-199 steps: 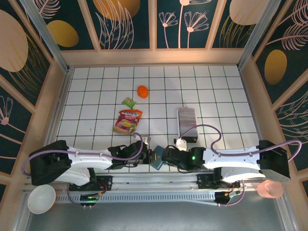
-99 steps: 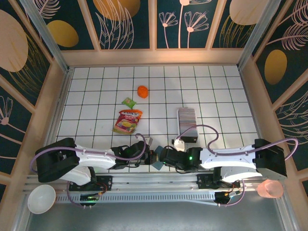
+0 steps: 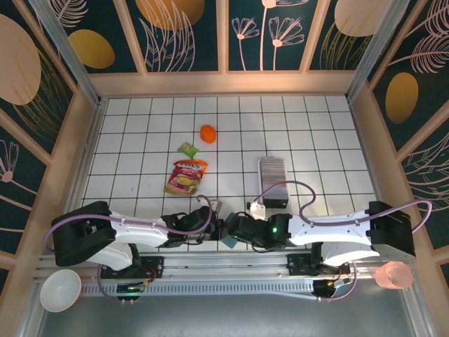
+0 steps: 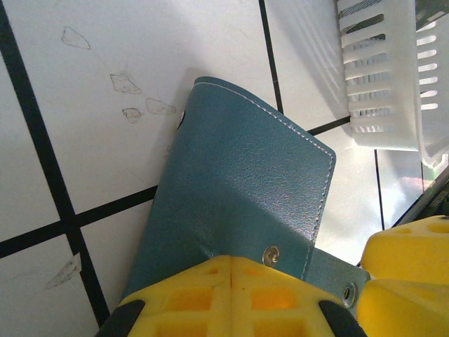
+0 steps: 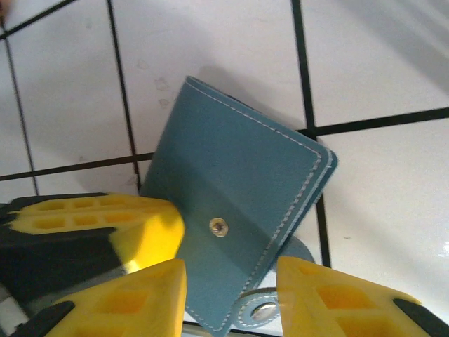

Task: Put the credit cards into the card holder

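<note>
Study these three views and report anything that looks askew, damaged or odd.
The card holder lies askew to the grid lines of the table, folded shut, its clasp tab poking out loose at one corner. Small chipped-looking marks spot the white surface beside it.

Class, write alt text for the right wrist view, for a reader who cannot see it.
A closed teal wallet lies on a white tiled table, snap tab toward the camera. The right gripper stands open, yellow fingers either side of that end; the left gripper is closed at the wallet's left edge.
</note>
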### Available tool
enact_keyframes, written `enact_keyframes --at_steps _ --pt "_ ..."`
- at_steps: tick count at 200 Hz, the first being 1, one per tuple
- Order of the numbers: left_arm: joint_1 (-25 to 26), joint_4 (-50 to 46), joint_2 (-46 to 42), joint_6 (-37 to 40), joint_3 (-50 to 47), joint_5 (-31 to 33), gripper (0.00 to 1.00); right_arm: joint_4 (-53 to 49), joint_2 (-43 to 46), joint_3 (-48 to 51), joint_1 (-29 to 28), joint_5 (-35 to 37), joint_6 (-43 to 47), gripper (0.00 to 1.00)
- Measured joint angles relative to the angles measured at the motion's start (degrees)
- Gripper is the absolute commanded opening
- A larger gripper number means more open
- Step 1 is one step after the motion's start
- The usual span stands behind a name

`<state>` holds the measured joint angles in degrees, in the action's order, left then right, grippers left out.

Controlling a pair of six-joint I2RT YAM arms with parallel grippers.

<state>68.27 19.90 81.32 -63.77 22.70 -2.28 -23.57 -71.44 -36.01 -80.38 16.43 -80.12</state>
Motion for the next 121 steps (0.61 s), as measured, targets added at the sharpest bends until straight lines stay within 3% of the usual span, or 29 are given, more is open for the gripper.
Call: enact_keyframes --at_steps 47,121 --pt "0.0 0.6 0.0 -0.3 -0.3 0.2 0.03 -2.9 -0.5 0.0 -0.8 -0.1 -1.4 0.36" --pt "0.0 1.2 0.0 -0.8 -0.7 0.2 0.03 -4.0 -0.5 -0.4 -1.2 0.2 -2.8 0.06"
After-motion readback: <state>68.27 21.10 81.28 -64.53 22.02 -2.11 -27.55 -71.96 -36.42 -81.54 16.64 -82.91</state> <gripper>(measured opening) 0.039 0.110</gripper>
